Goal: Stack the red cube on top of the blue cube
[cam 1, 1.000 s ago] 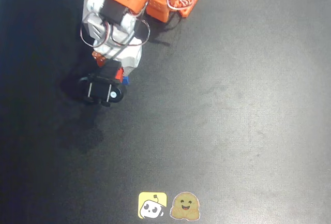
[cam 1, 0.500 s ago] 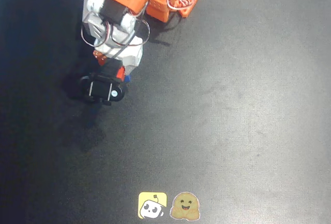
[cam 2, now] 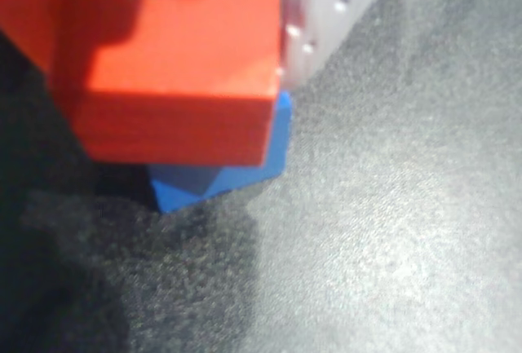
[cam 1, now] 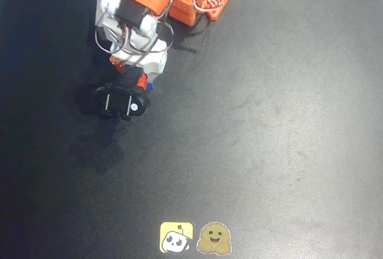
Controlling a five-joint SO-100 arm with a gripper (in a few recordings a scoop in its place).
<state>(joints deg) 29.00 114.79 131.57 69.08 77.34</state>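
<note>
Jaws closed on red cube (cam 2: 175, 68), a pale finger (cam 2: 326, 11) against its side.
Red cube sits over blue cube (cam 2: 245, 169), near worktop's (cam 1: 269, 121) upper-left corner; placement apparently near done, release outstanding.

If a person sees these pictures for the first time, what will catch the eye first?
In the wrist view, the red cube dominates the upper left, sitting over the blue cube, whose corner peeks out below it. In the overhead view, the orange and white arm stands out at the top left of the dark table, and two small cartoon stickers sit at the bottom edge.
</note>
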